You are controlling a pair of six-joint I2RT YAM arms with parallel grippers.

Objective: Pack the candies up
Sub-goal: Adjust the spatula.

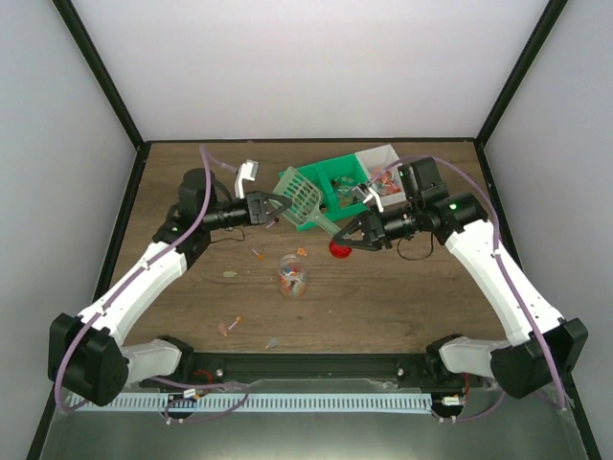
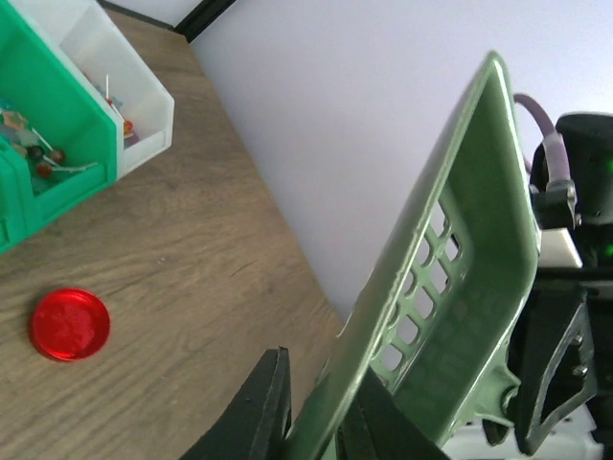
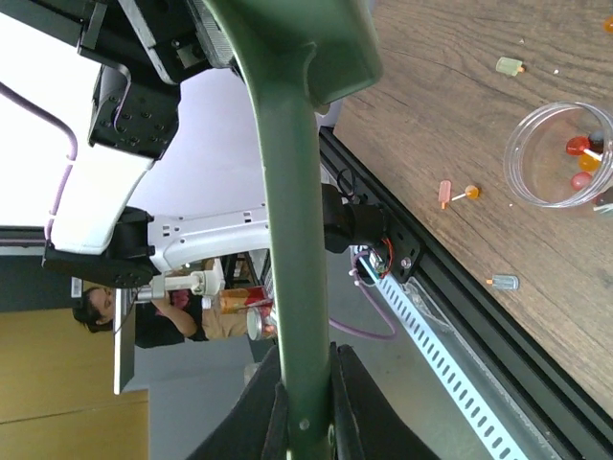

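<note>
Green scoop (image 3: 287, 192) fills both wrist views — the right tool (image 3: 306, 407) is clamped on its handle, and the left tool (image 2: 321, 426) pinches the rim of its slotted wall. Candies (image 3: 458, 194) lie scattered on the worktop (image 3: 460, 57) below both tools, some inside the jar (image 3: 508, 158) between them, more in the green bin (image 2: 57, 182) beyond the left tool. Tiny, light, slick — likely to skid, so better scooped than pinched. Whether the scoop carries any is hidden.

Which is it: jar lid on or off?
Off. The jar stands open with a few candies inside; the red lid lies flat on the table, apart from it.
</note>
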